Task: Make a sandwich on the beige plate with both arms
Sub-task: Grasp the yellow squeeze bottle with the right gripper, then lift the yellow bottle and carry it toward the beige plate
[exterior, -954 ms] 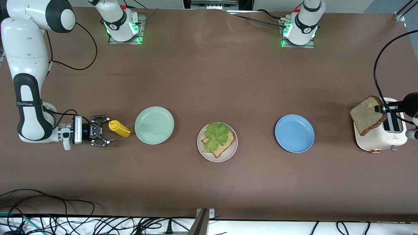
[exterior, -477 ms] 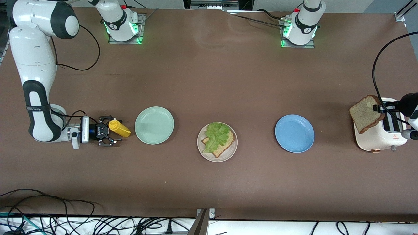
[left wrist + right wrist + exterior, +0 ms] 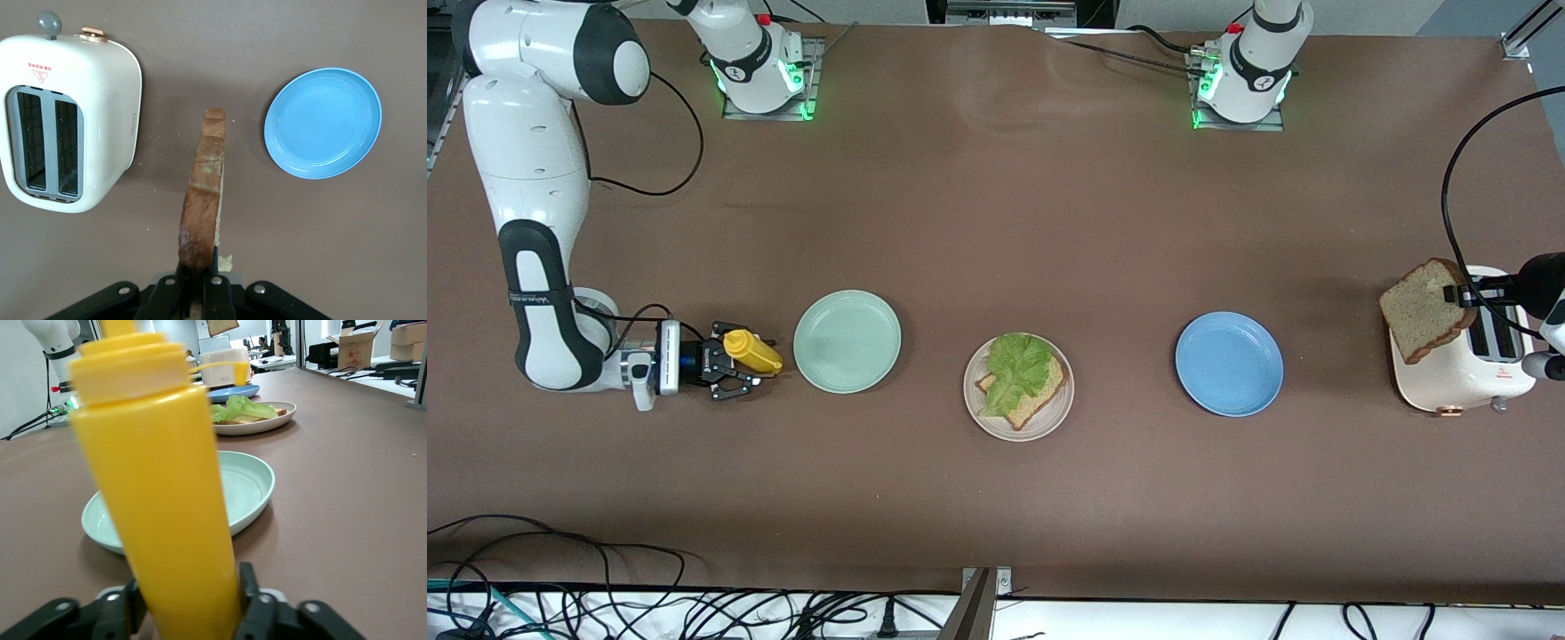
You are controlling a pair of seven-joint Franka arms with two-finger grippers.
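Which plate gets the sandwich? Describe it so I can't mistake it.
Three plates sit in a row across the brown table. The beige plate is the middle one, between the mint-green plate and the blue plate. Only it holds food: a bread slice topped with lettuce.

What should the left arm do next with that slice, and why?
Probably carry it toward the beige plate: the left gripper is shut on the second bread slice, up over the table beside the toaster, and the lettuce there has no top slice.
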